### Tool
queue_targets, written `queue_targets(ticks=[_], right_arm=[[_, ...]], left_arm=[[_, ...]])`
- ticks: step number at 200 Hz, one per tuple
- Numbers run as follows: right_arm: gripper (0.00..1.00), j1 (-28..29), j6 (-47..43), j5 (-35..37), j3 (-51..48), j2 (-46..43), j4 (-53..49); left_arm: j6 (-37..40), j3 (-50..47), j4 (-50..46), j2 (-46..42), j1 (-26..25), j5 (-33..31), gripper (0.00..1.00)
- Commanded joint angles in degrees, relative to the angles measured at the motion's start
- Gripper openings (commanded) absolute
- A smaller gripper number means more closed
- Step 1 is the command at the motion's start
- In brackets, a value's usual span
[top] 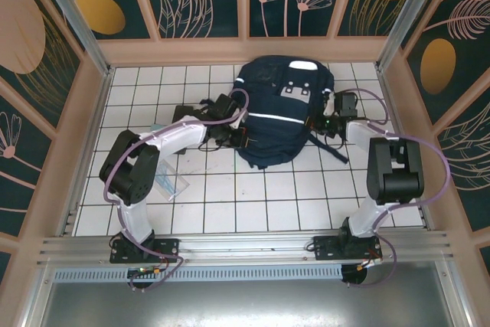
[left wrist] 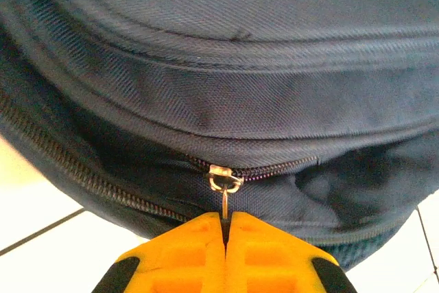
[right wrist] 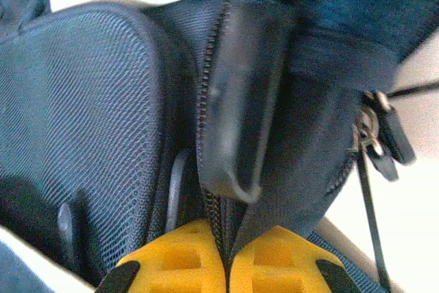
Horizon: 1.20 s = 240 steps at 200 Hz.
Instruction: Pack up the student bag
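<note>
The student bag (top: 279, 112), dark navy with a white stripe and pale front patches, lies flat in the middle of the tiled table. My left gripper (top: 239, 137) sits at the bag's left edge. In the left wrist view its yellow fingers (left wrist: 185, 252) are shut on the metal zipper pull (left wrist: 225, 200) of a zip (left wrist: 274, 168) along the bag's side (left wrist: 219, 94). My right gripper (top: 325, 122) is at the bag's right edge. Its fingers (right wrist: 175, 259) are pinched on the bag's zipper-edged fabric (right wrist: 226, 224), beside a mesh-padded panel (right wrist: 89, 121).
A clear plastic sleeve (top: 170, 181) lies on the tiles near the left arm's elbow. A black strap (top: 331, 148) trails from the bag toward the right arm. Wooden walls (top: 103, 74) fence the table on three sides. A second zipper pull (right wrist: 374, 142) hangs at the right.
</note>
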Motion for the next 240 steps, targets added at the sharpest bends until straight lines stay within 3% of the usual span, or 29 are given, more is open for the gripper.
queue_targets(ticks=[1,12,36,55,63,67,80,118,151,174,185,192,200,202,204,215,240], right_arm=[[0.04,-1.54,1.14,9.91,8.34,4.19,4.09],[0.13,-1.51,2.87,10.29,10.98,5.97,2.89],[0.43,-1.28,6.38,10.68,12.32,5.35,1.05],[0.61,-1.12,8.35,11.99,9.35,0.63,0.05],[0.71,-1.12,8.99,11.93,7.41,-1.86,-0.28],[0.81,-1.05,9.4,11.76,6.24,-3.23,-0.45],[0.93,-1.03,10.68,10.45,2.37,-7.49,-0.79],[0.98,1.05,16.18,5.48,-8.57,-16.76,-1.42],[0.98,5.52,24.96,1.37,-15.11,-19.01,5.21],[0.94,9.21,28.62,3.73,-16.08,-16.35,9.3],[0.84,9.53,30.43,3.54,-16.92,-14.61,12.93],[0.7,9.56,30.9,3.72,-17.4,-13.91,15.05],[0.39,9.47,30.88,5.53,-17.6,-13.33,15.78],[0.36,9.41,30.91,5.73,-17.56,-13.23,15.79],[0.26,9.3,30.83,6.35,-17.61,-13.16,15.83],[0.0,8.99,30.25,8.21,-17.82,-13.12,16.34],[0.0,7.38,28.94,9.16,-18.3,-14.39,16.65]], left_arm=[[-2.78,0.46,-1.62,-0.85,-2.86,4.14,0.0],[-3.17,1.78,-0.91,0.26,-3.74,4.52,0.0],[-4.3,4.97,1.06,3.36,-4.09,5.18,0.0],[-4.89,8.4,2.43,5.44,-4.08,4.88,0.0],[-5.43,9.74,3.16,6.24,-4.08,5.5,0.0],[-5.79,10.58,3.64,6.57,-4.13,6.05,0.0],[-7.21,12.41,5.69,7.4,-4.17,8.53,0.0],[-9.1,16.5,7.84,7.6,-5.17,10.08,0.0],[-11.53,16.5,11.88,7.22,-6.79,11.93,0.0],[-11.76,16.53,12.22,7.68,-7.84,12.47,0.0],[-11.91,15.59,12.37,7.3,-8.07,12.61,0.0],[-11.87,14.61,12.41,6.95,-8.04,12.2,0.0],[-11.48,13.53,11.85,6.19,-8.09,11.12,0.0],[-11.35,13.26,11.69,6.03,-8.16,10.89,0.0],[-11.18,13.0,11.47,5.83,-8.07,10.65,0.0],[-10.32,11.58,9.97,5.03,-7.96,9.02,0.0],[-9.39,7.85,7.37,3.1,-7.37,6.14,0.0]])
